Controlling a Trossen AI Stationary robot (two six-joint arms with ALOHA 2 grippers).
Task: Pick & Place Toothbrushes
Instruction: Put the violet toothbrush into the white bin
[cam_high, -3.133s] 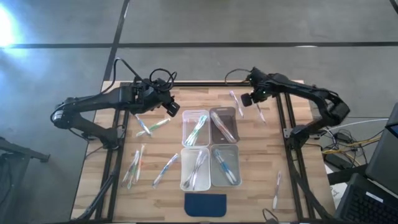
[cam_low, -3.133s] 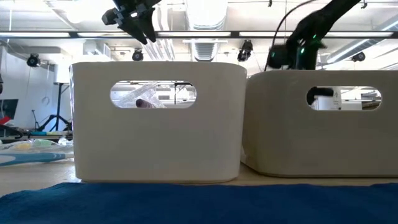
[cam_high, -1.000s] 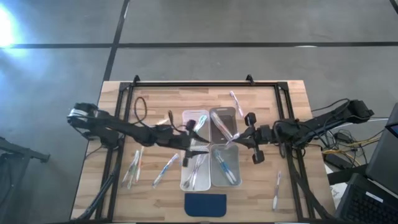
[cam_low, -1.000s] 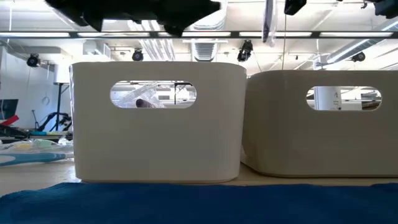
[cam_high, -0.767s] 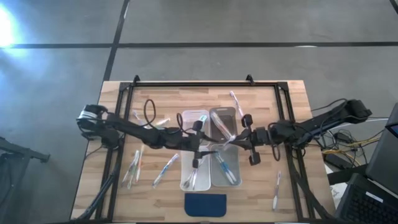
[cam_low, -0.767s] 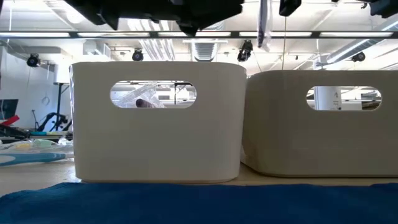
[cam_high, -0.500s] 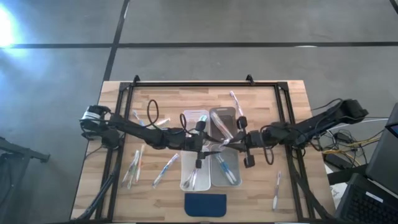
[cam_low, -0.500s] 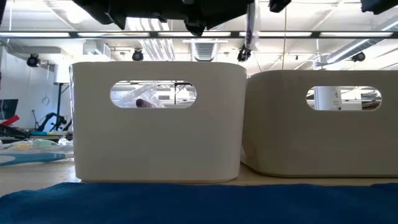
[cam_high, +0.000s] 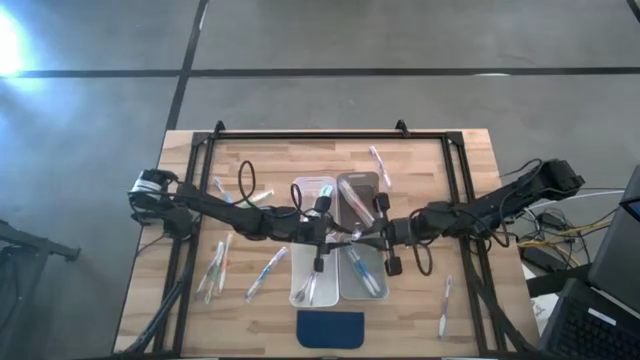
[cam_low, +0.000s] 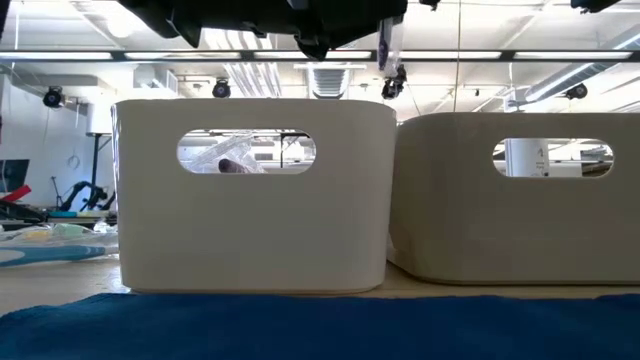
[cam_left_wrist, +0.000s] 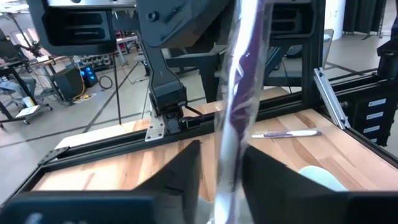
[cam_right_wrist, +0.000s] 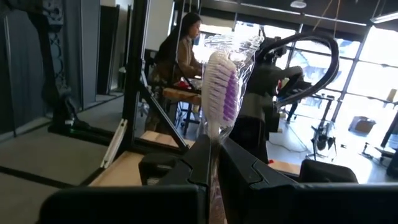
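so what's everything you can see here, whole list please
table: one, light wood, under everything
bins: four, two whitish and two grey, a two-by-two block mid-table
pad: one, dark blue, at the near edge in front of the bins
loose toothbrushes: several, whitish with coloured accents, mostly left of the bins, two on the right side
binned toothbrushes: a few, lying inside the bins
purple toothbrush: one, wrapped, held upright above the bins
person: one, in the room beyond the table
left gripper: dark, over the bins, at the purple toothbrush
right gripper: dark, over the bins, jaws shut on the purple toothbrush
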